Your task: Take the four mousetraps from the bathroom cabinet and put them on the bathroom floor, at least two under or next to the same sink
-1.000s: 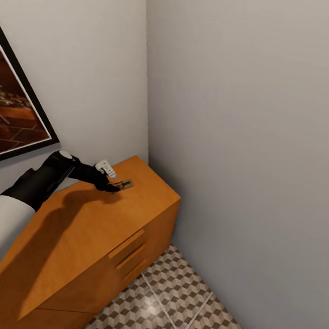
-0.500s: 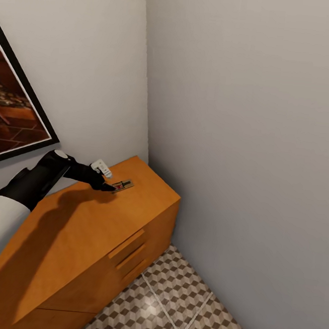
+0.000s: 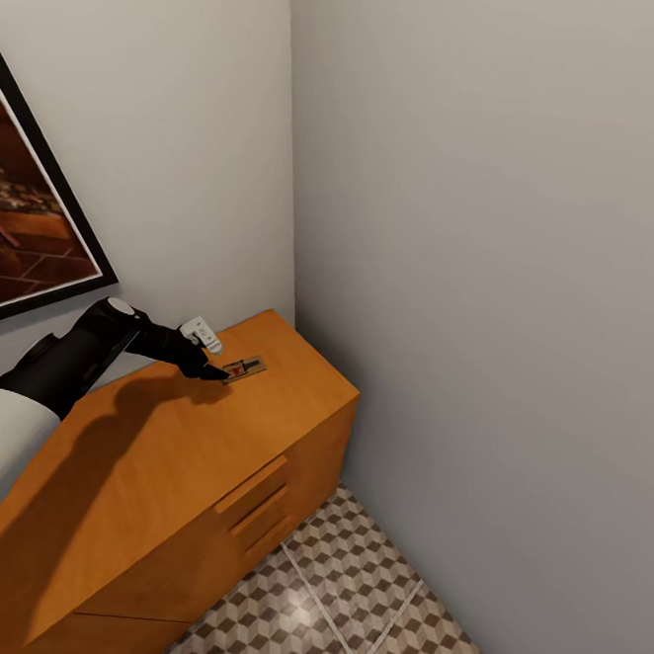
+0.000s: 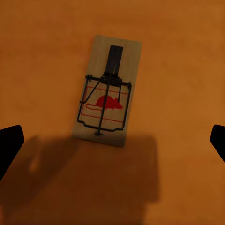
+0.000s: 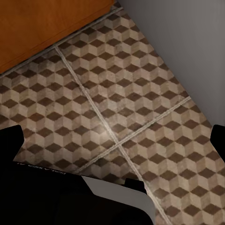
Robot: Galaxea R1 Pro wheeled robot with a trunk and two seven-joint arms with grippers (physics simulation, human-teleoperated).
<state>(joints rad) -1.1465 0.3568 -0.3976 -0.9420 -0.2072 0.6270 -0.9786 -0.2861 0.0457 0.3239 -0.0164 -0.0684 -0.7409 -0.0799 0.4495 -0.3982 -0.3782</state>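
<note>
One mousetrap [image 3: 245, 366] lies flat on top of the orange-brown cabinet [image 3: 167, 452], near its far end by the wall corner. It is a small wooden slab with a black wire spring and a red mouse print [image 4: 108, 104]. My left gripper [image 3: 218, 372] hovers just short of it, open. In the left wrist view my left gripper [image 4: 112, 143] has its dark fingertips [image 4: 9, 146] spread wide on either side, touching nothing. The other mousetraps are out of view. My right gripper [image 5: 112, 140] hangs open over the cube-patterned bathroom floor [image 5: 117, 93].
Two grey walls meet in a corner behind the cabinet. A framed picture [image 3: 28, 231] hangs on the left wall above it. Slim bar handles [image 3: 257, 504] mark the drawer fronts. Tiled floor [image 3: 342, 606] runs between the cabinet front and the right wall.
My left arm has drawn back slightly to the left; the gripper tips now sit a little farther from the mousetrap. The trap has not moved.
</note>
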